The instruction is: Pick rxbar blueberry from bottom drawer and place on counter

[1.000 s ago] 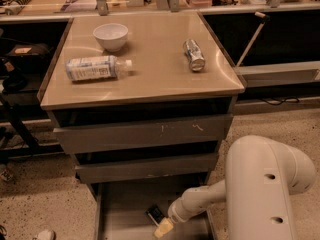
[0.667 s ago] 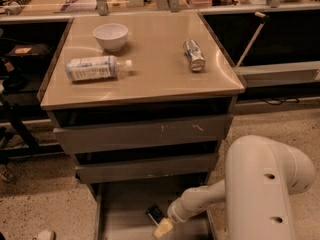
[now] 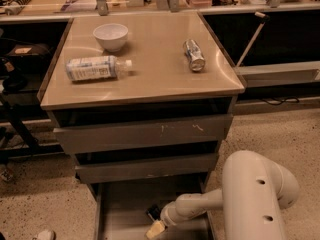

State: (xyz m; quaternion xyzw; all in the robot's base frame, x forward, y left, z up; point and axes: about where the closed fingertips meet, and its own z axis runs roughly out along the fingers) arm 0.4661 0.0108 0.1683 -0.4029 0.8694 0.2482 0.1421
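on the counter (image 3: 150,84) you see, from the left, a plastic bottle (image 3: 97,68) lying on its side, a white bowl (image 3: 111,35) and a silver can (image 3: 194,55). below, the bottom drawer (image 3: 125,204) stands pulled out. the rxbar blueberry (image 3: 153,213) shows as a dark patch inside it, right against the gripper (image 3: 154,223), which reaches in from the right. you cannot tell whether the gripper clasps the bar.

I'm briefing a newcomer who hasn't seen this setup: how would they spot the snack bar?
Start at the grey metal cabinet with the glossy tan counter; its lowest, widest grey drawer stands open. On its floor, beside the white arm's gripper, lies the small dark flat rxbar wrapper. Unlike the silver can, it is dark, flat and down low.
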